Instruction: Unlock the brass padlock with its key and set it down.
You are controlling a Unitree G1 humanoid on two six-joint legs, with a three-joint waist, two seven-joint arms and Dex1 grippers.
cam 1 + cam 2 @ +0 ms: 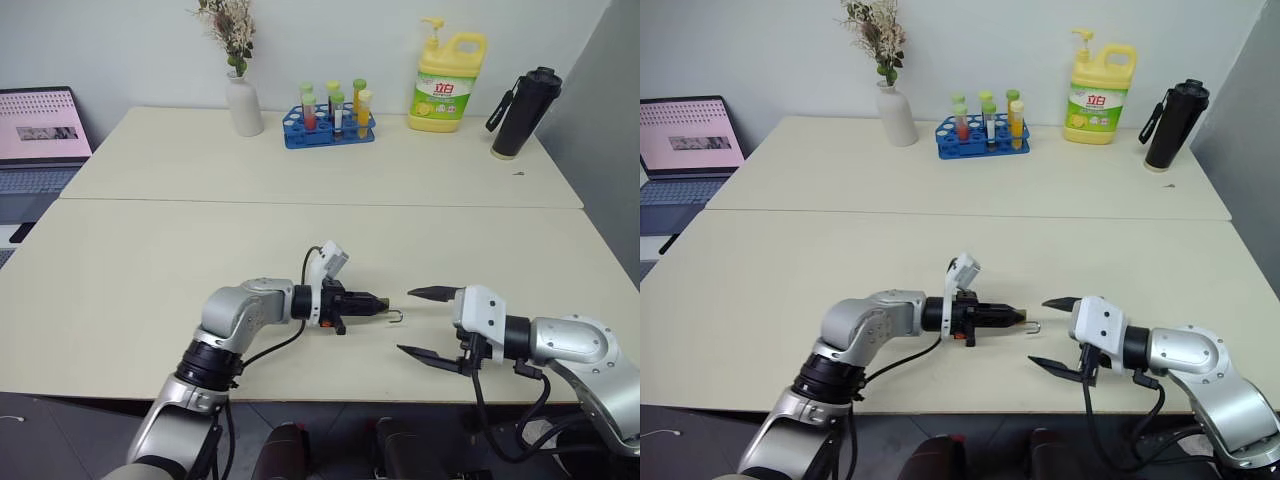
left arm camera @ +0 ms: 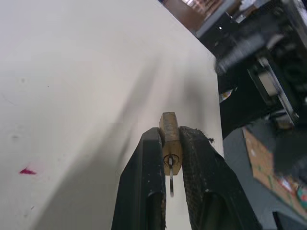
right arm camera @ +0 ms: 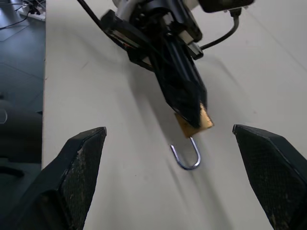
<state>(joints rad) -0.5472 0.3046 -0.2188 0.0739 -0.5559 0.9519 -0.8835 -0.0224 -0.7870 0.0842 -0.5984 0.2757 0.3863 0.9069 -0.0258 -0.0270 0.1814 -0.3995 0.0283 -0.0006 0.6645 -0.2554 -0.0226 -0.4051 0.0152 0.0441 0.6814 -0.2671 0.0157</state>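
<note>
Brass padlock [image 3: 194, 120], key [image 2: 171, 178] in its keyhole, is pinched in the left tool [image 1: 375, 303] just above the table [image 1: 150, 280]. Right tool [image 1: 425, 322] gapes wide, empty. Shackle looks sprung; next, lower and release gently.

A: What sits between the left gripper [image 2: 171, 158]'s two black fingers [image 2: 144, 191]?

B: A small golden-brass padlock [image 2: 170, 143], pinched on both sides, its body poking out past the fingertips.

A: And the keyhole end?

B: It faces the camera, with a thin silvery metal key [image 2: 171, 179] stuck in the round keyway and hanging out toward the wrist.

A: What lies behind it?

B: A pale cream tabletop [image 2: 86, 96] bearing a small red mark [image 2: 27, 171]. Past the table's edge is dark, blurred equipment [image 2: 259, 62].
</note>
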